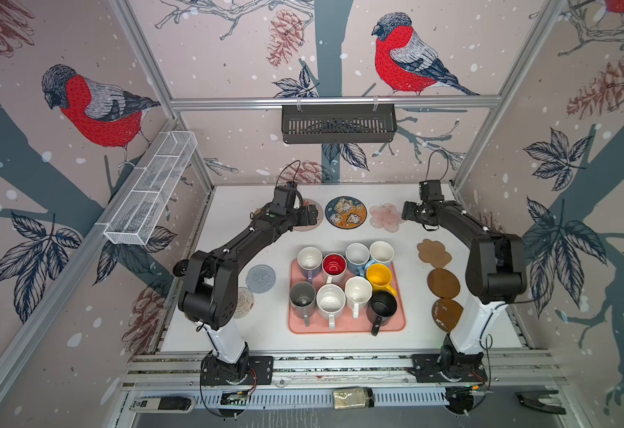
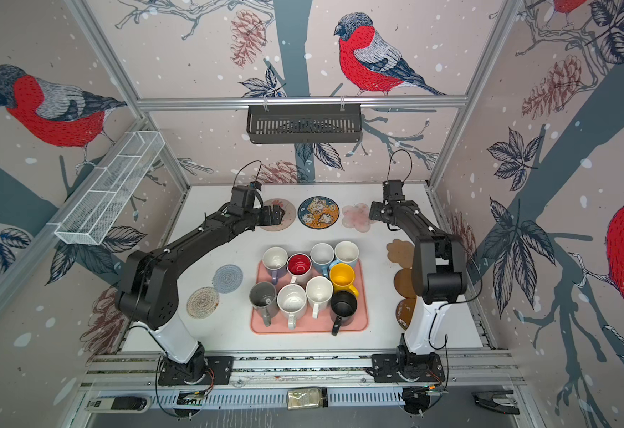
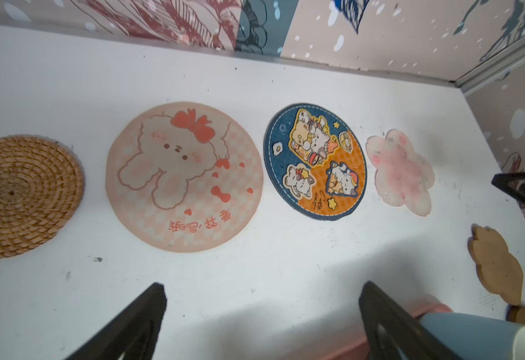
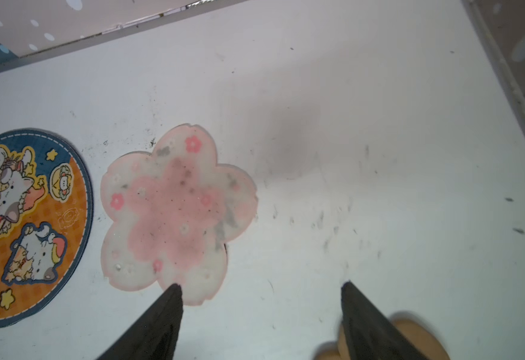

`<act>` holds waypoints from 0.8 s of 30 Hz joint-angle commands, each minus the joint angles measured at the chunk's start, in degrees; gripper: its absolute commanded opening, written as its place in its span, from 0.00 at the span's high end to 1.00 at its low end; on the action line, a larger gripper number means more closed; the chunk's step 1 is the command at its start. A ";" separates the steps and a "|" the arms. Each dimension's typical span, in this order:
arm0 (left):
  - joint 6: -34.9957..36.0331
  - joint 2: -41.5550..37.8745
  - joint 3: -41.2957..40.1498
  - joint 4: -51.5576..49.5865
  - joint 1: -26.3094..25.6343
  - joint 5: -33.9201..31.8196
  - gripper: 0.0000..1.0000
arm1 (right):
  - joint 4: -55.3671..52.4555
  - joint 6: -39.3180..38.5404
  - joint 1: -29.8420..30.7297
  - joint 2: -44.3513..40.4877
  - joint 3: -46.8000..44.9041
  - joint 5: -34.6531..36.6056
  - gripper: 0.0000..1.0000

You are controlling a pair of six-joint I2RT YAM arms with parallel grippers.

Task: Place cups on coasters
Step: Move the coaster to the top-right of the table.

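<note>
1. Both top views: nine cups (image 1: 358,291) crammed on the tray (image 1: 399,322), with coasters (image 1: 345,213) ringed around it on the open table (image 1: 229,333).
2. Left wrist: left gripper (image 3: 262,284) wide open and empty, past the tray's far edge.
3. Right wrist: right gripper (image 4: 261,284) spread and empty, overlapping the flower coaster (image 4: 177,212) edge.

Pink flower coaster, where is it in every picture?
In a top view: pink flower coaster, far row, right end.
In a top view: pink flower coaster, same place.
Left wrist: pink flower coaster, end of the row.
Right wrist: pink flower coaster, mid-picture.
Shared landmark: blue cartoon cat coaster, next to it everywhere.
</note>
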 commanded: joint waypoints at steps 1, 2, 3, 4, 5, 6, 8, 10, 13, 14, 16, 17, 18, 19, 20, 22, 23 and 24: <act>-1.84 -4.67 -4.68 5.93 -1.07 -3.95 0.03 | 0.15 5.61 -0.82 -5.49 -6.17 1.81 0.18; -1.48 -5.89 -6.20 6.11 -1.69 -4.95 0.03 | 0.47 6.14 -0.88 -7.44 -8.71 1.83 0.18; -1.30 -6.80 -7.10 5.70 -2.38 -6.18 0.03 | 0.80 6.65 -0.87 -9.32 -10.99 1.90 0.18; -1.28 -7.64 -7.97 5.23 -3.11 -7.32 0.03 | 1.13 7.15 -0.85 -11.33 -13.52 2.01 0.18; -1.46 -8.41 -9.10 5.07 -3.75 -7.60 0.03 | 1.29 7.60 -0.88 -13.15 -15.95 2.29 0.18; -1.78 -9.20 -10.37 5.30 -4.18 -7.53 0.03 | 1.33 7.93 -0.98 -14.54 -17.91 2.36 0.18; -2.27 -11.07 -13.76 6.30 -5.03 -7.48 0.03 | 1.15 8.15 -1.00 -17.07 -21.91 2.06 0.18; -2.78 -13.17 -18.10 8.39 -5.37 -6.63 0.03 | 0.77 7.89 -1.22 -18.44 -24.78 1.93 0.18; -3.51 -16.28 -23.70 12.09 -5.40 -5.98 0.03 | 1.58 7.90 -3.98 -20.45 -29.01 0.13 0.15; -3.65 -17.01 -25.08 12.76 -5.50 -5.79 0.03 | 2.51 8.22 -5.21 -21.13 -30.30 -1.48 0.13; -3.91 -17.99 -26.73 13.54 -5.85 -5.70 0.03 | 3.55 8.57 -6.23 -21.63 -31.69 -2.39 0.00; -3.88 -18.46 -27.40 13.77 -6.18 -5.75 0.03 | 3.90 8.56 -6.50 -21.31 -32.16 -2.27 0.01; -3.91 -18.84 -27.78 13.96 -6.38 -5.85 0.03 | 4.12 8.58 -6.78 -20.65 -32.34 -2.29 0.01; -3.86 -19.21 -28.15 14.03 -6.51 -5.98 0.03 | 4.27 8.43 -7.12 -19.79 -32.33 -2.32 0.01; -3.92 -19.63 -28.43 14.35 -6.64 -5.89 0.03 | 4.41 8.29 -7.38 -18.77 -32.16 -2.14 0.01; -3.87 -20.22 -28.70 14.59 -6.69 -5.98 0.03 | 4.62 8.06 -7.52 -16.98 -31.66 -2.03 0.00; -3.91 -20.44 -28.79 14.72 -6.69 -6.02 0.03 | 4.91 7.94 -7.51 -16.27 -31.39 -1.96 0.00; -3.78 -20.62 -28.79 14.71 -6.73 -6.07 0.03 | 5.10 7.79 -7.52 -15.74 -31.10 -1.74 0.00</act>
